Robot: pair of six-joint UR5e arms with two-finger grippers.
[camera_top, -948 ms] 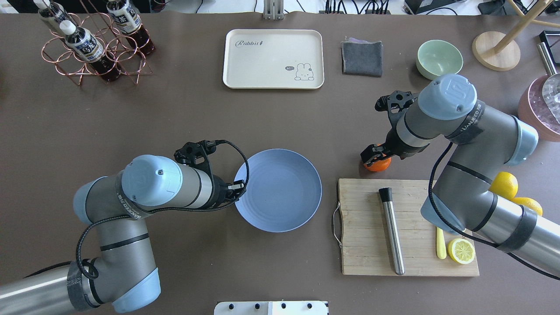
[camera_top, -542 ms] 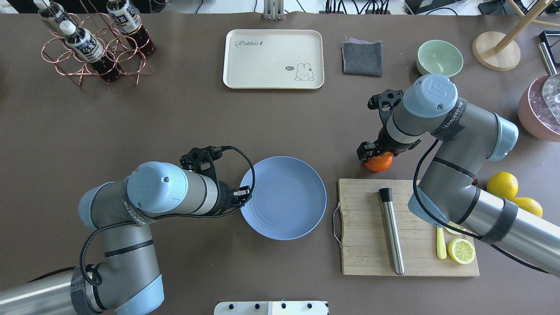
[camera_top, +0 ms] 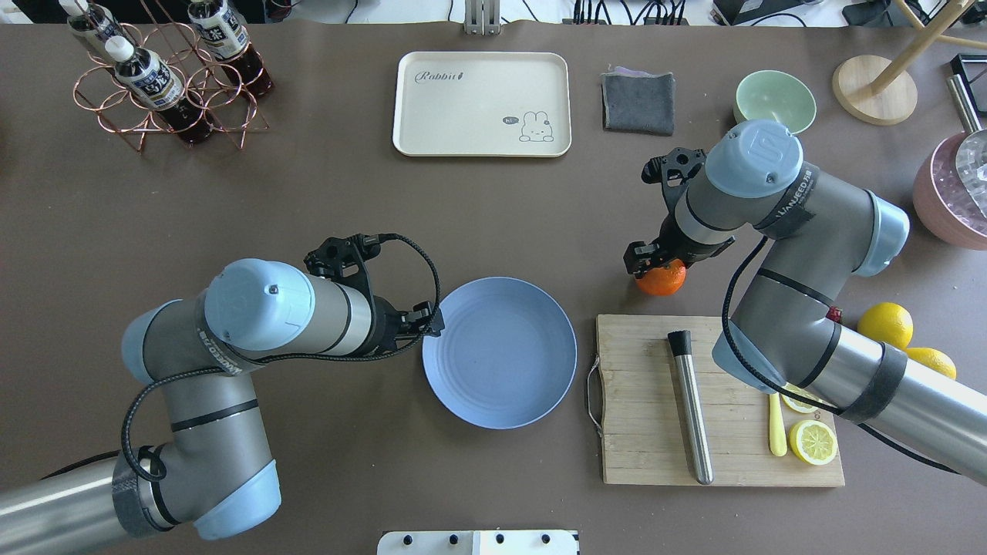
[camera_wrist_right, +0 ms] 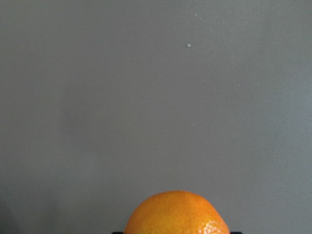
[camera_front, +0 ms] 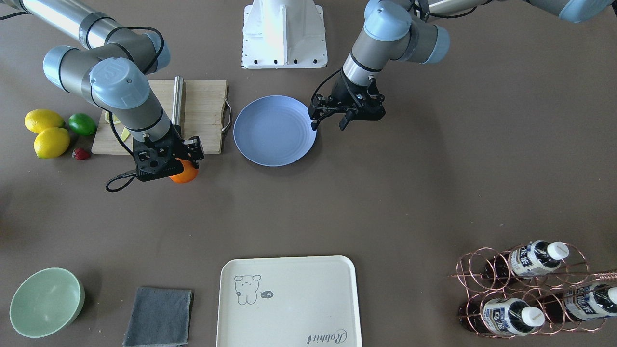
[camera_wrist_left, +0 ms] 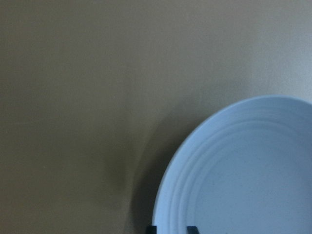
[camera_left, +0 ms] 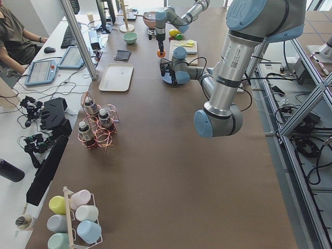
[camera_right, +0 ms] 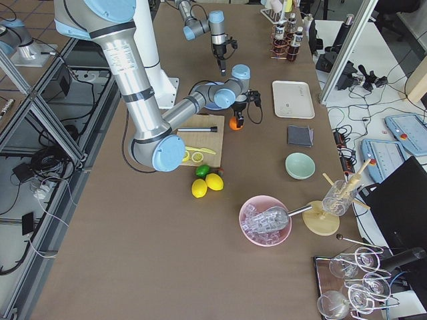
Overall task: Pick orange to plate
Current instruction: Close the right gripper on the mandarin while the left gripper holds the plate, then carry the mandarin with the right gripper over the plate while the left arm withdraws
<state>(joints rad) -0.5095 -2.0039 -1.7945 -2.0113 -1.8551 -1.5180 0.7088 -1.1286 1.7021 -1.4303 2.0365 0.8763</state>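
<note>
The orange (camera_top: 663, 281) sits between the fingers of my right gripper (camera_top: 652, 267), which is shut on it just beyond the cutting board's far edge. In the right wrist view the orange (camera_wrist_right: 175, 214) fills the bottom middle, with a dark fingertip on each side. The light-blue plate (camera_top: 501, 354) lies flat near the table's middle, well left of the orange. My left gripper (camera_top: 432, 324) is opening above the plate's upper-left rim. In the left wrist view its two fingertips (camera_wrist_left: 151, 229) straddle the rim of the plate (camera_wrist_left: 243, 175).
A wooden cutting board (camera_top: 648, 455) with a steel muddler (camera_top: 690, 408) and a lemon half (camera_top: 813, 442) lies right of the plate. Whole lemons (camera_top: 887, 324) sit behind my right arm. At the far side stand a cream tray (camera_top: 482, 104), grey cloth (camera_top: 638, 102), green bowl (camera_top: 775, 100) and bottle rack (camera_top: 166, 77).
My right gripper has carried the orange a little left and away from the board. My left gripper dragged the plate slightly right and toward the robot, then let go and rose off the rim.
</note>
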